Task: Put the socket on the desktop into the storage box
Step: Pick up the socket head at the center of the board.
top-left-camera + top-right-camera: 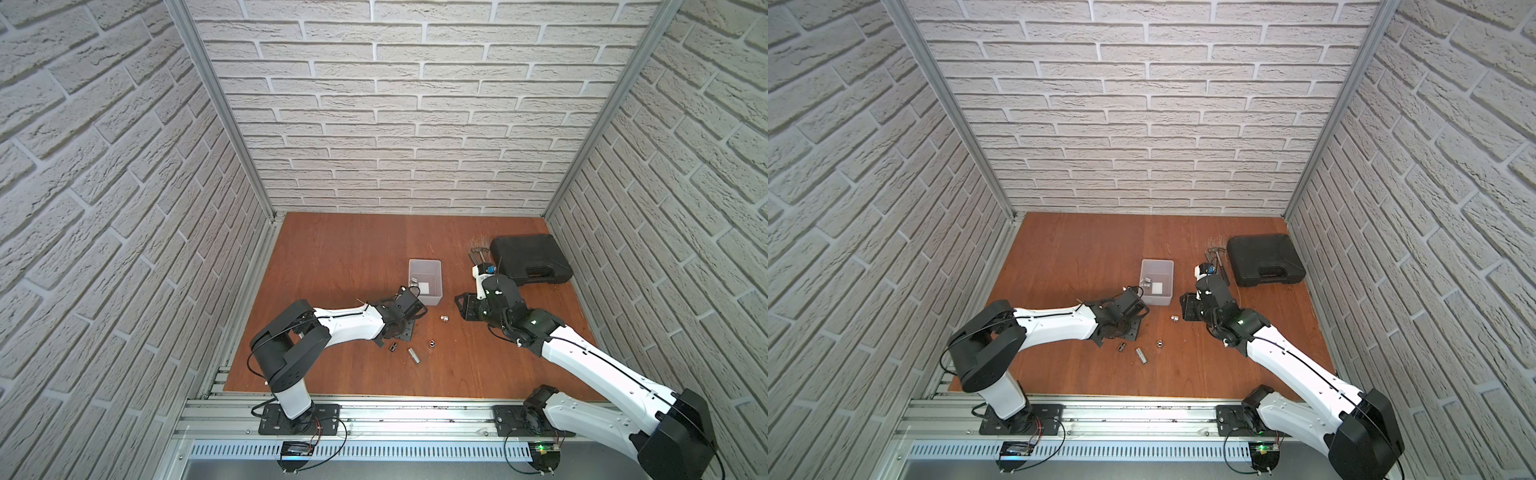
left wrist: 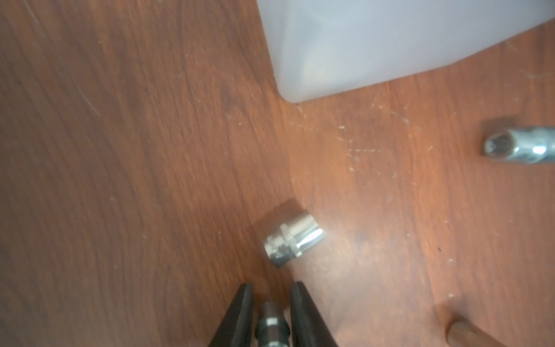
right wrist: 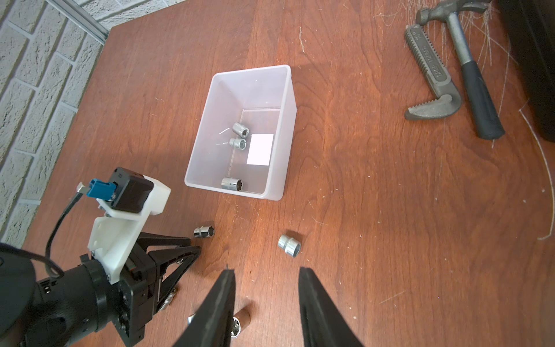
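Note:
On the reddish-brown desktop (image 1: 353, 257) stands the pale storage box (image 3: 286, 120), with three silver sockets (image 3: 241, 129) lying in it. In the left wrist view my left gripper (image 2: 271, 285) is shut on a shiny silver socket, held well back between its fingers. A short silver socket (image 2: 292, 237) lies just ahead of its tips, near the box corner (image 2: 300, 90). My right gripper (image 3: 266, 269) hangs open over bare wood, and another loose socket (image 3: 289, 245) lies just beyond its tips. Several more sockets (image 1: 414, 356) lie nearer the front edge.
A black plastic case (image 1: 530, 259) lies at the back right. A hammer (image 3: 468, 75) and a toothed metal tool (image 3: 432, 75) rest beside it. Brick-patterned walls close in the left, back and right sides. A socket (image 3: 240, 323) lies under the right gripper's finger.

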